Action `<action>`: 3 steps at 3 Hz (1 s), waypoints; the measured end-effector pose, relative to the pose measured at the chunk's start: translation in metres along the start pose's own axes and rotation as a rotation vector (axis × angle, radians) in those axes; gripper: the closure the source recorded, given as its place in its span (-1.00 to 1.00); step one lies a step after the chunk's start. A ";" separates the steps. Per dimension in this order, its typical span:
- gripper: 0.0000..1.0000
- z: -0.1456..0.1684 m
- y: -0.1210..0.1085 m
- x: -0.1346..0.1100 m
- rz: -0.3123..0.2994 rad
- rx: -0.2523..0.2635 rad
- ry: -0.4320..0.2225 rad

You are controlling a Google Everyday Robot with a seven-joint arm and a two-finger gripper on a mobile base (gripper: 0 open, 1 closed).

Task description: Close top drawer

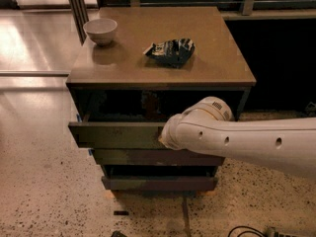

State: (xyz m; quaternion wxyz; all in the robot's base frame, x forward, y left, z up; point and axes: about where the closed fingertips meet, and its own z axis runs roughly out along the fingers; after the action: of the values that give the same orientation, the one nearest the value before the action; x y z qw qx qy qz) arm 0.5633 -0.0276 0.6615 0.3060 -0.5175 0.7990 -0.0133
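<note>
Pincer (163,138) pressed to crosswise front of half-open top drawer (116,135), recess straight beyond; grip state not discernible.

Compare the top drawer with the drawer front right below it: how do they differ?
The top drawer sticks out, a dark gap behind its front; the drawer below sits further back. The top drawer only looks wider than the drawer below. The gripper is at the top drawer's front, right of middle, not the drawer below's. Both fronts are dark, flat, handle-less.
</note>
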 end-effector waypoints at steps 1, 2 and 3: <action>1.00 0.009 -0.003 -0.007 0.022 -0.014 -0.017; 1.00 0.011 -0.020 -0.014 0.024 0.027 -0.041; 1.00 0.006 -0.056 -0.014 0.033 0.133 -0.053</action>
State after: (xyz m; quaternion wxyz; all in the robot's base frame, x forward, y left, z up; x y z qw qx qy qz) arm 0.6157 -0.0398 0.6825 0.3608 -0.4829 0.7964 -0.0477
